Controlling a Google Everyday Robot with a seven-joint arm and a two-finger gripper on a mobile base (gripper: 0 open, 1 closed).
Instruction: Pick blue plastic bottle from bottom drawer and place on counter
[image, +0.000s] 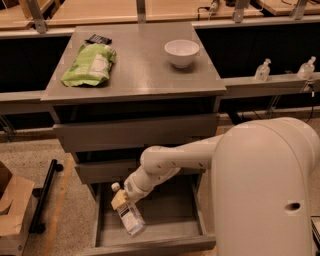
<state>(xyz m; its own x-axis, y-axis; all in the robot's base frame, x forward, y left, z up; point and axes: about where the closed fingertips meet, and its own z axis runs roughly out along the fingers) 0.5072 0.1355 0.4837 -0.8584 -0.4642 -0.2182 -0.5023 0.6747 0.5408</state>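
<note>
**Q:** Where is the end effector (121, 200)?
**A:** Low on the left side of the open bottom drawer (170, 212), clenched on the blue plastic bottle (131, 219) just under its white cap.

**Q:** How does the bottle sit?
**A:** Tilted, cap up and to the left, base toward the drawer's front.

**Q:** And above?
**A:** The grey tabletop (145, 70) carries a white bowl (181, 52) and a green pouch (90, 65), well apart.

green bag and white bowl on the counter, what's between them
Only bare grey counter, in the camera view. The end effector grips the clear plastic bottle over the bottom drawer.
</note>
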